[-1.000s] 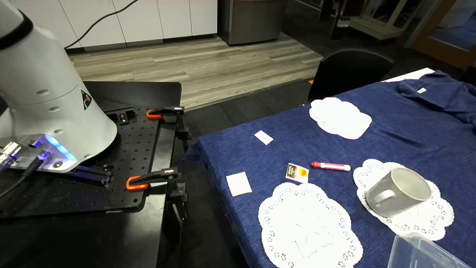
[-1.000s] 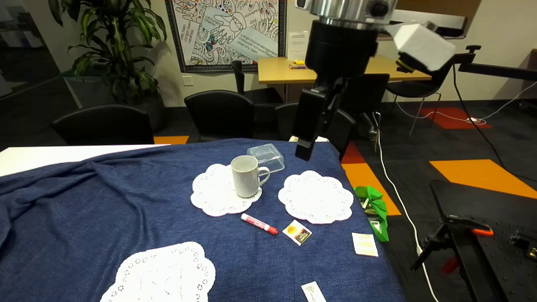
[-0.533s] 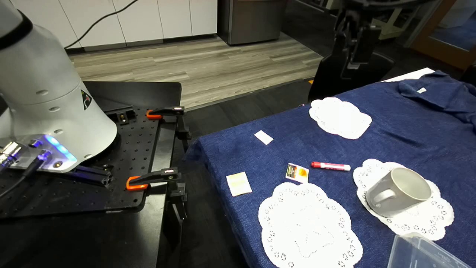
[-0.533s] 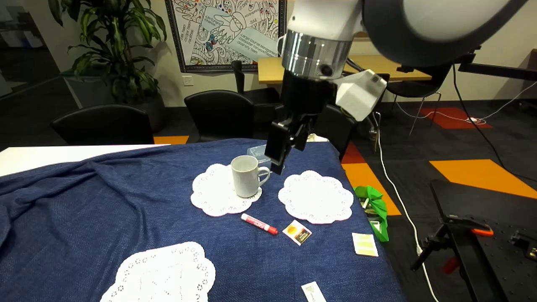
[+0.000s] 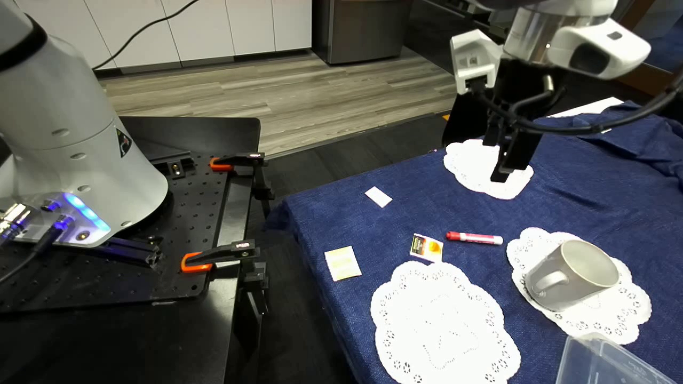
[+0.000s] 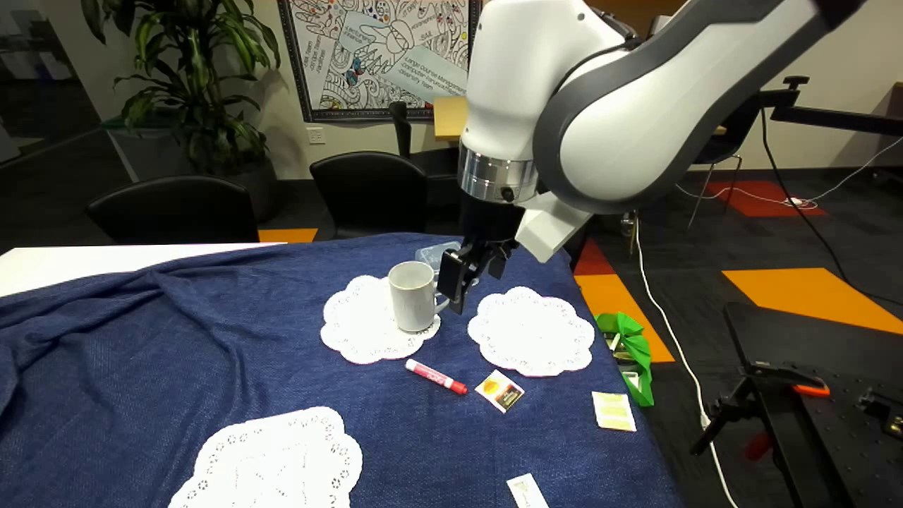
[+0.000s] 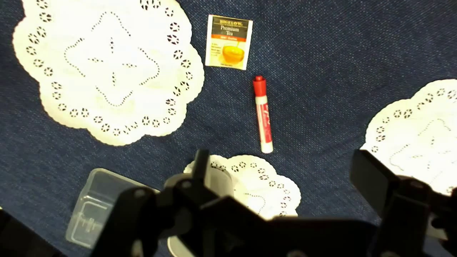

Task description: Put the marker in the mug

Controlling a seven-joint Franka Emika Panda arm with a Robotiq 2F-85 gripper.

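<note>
White worktop (image 6: pixel 92 264) mostly hides under a rumpled navy cloth (image 6: pixel 261 356), with red marker (image 6: pixel 436 377) lying on that between a tea packet (image 7: pixel 228 42) and the lacy doily (image 6: pixel 360 321) the mug (image 6: pixel 411 298) stands on. The hand (image 7: pixel 280 157) hangs above, spread pretty wide. Around it there's a leafy plant (image 6: pixel 201 85), framed doodle art (image 6: pixel 384 42), black chairs (image 6: pixel 368 194), white cabinets (image 5: pixel 208 32) and orange floor patches (image 6: pixel 818 293)

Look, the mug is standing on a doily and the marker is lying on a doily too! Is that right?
Not quite: the marker isn't on one. It lies on the blue cloth, as the wrist view shows. The mug does stand on a doily.
</note>
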